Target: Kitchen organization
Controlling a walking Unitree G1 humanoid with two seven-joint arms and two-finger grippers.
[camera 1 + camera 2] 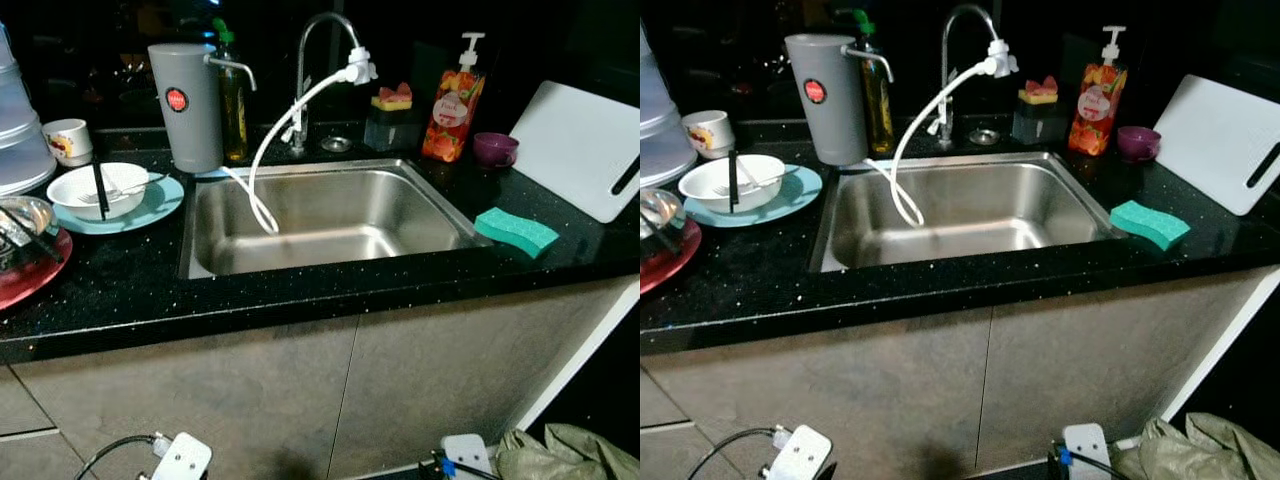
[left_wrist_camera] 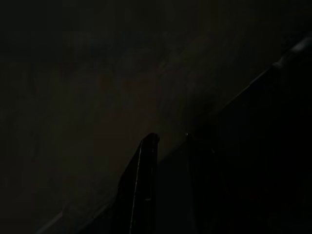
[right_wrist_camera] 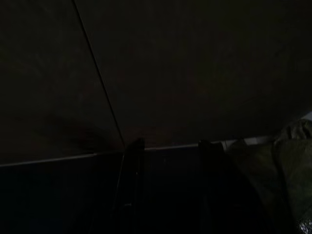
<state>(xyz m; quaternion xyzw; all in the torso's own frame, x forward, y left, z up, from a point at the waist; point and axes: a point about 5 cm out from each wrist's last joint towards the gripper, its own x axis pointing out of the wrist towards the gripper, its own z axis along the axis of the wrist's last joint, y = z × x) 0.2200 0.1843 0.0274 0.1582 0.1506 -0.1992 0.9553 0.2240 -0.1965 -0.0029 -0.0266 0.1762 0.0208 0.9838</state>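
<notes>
A steel sink [image 1: 390, 190] is set in a black speckled counter [image 1: 130, 290], with a chrome faucet [image 1: 303, 60] and a white hose [image 1: 285, 125] drooping into the basin. To its left a white bowl [image 1: 75, 188] holding a fork and a black stick sits on a light blue plate [image 1: 160, 205]. A green sponge [image 1: 515, 230] lies at the sink's right. Both arms hang low in front of the cabinet. In the dark wrist views my left gripper [image 2: 170, 139] and right gripper [image 3: 169, 144] show two fingers apart with nothing between them.
A grey jug [image 1: 187, 105], oil bottle [image 1: 234, 115], orange soap dispenser [image 1: 455, 100], purple cup [image 1: 495, 148] and white cutting board [image 1: 585, 145] line the back. A red plate [image 1: 35, 278] with a metal bowl and a mug [image 1: 68, 140] are far left. An olive bag [image 1: 570, 455] lies on the floor.
</notes>
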